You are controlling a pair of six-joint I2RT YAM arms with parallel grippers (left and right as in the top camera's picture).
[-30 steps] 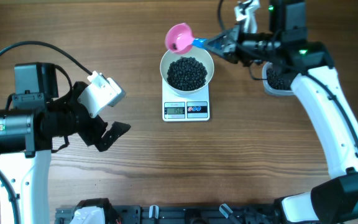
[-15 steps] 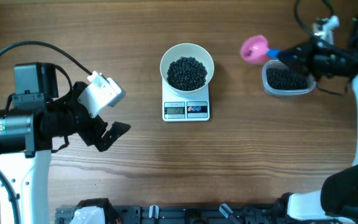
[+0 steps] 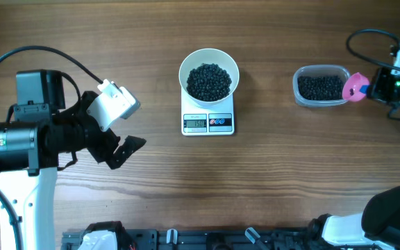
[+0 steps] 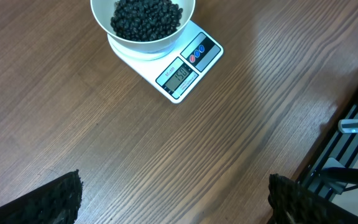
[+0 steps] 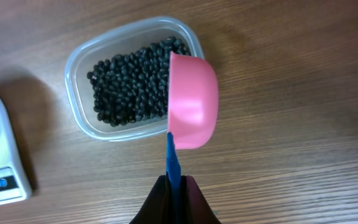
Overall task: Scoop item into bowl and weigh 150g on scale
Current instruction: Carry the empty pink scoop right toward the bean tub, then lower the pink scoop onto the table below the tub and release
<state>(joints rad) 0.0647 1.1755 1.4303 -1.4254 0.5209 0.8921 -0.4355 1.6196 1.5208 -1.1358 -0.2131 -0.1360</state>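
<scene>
Near the left edge of the tabletop [image 3: 290, 180], the left hand [image 3: 117, 128] hangs above the wood with its jaws spread wide and nothing between them. In its wrist view the two dark fingertips [image 4: 58, 199] sit at the bottom corners, with bare wood between.

At the middle of the tabletop, toward the far edge, stands the white scale [image 3: 208, 122]. Its grey display [image 4: 178, 76] and three round buttons [image 4: 197, 52] face the near edge. The digits read about 150. The white bowl [image 3: 183, 69] sits on the scale's platform and covers most of it. Inside is a dark heap of black grains [image 3: 209, 80] that fills the middle of the bowl and stays below the rim.

Further right, well apart from the scale, is a clear plastic tub [image 3: 298, 88] holding more of the same grains. At its right end is a pink scoop [image 3: 356, 87], tipped on its side with its rounded back toward the wrist camera, overlapping the tub's rim. I cannot tell whether it touches the tub.

Near the right edge, the right hand [image 5: 174, 194] is clamped narrowly on the scoop's blue handle [image 5: 173, 152].
</scene>
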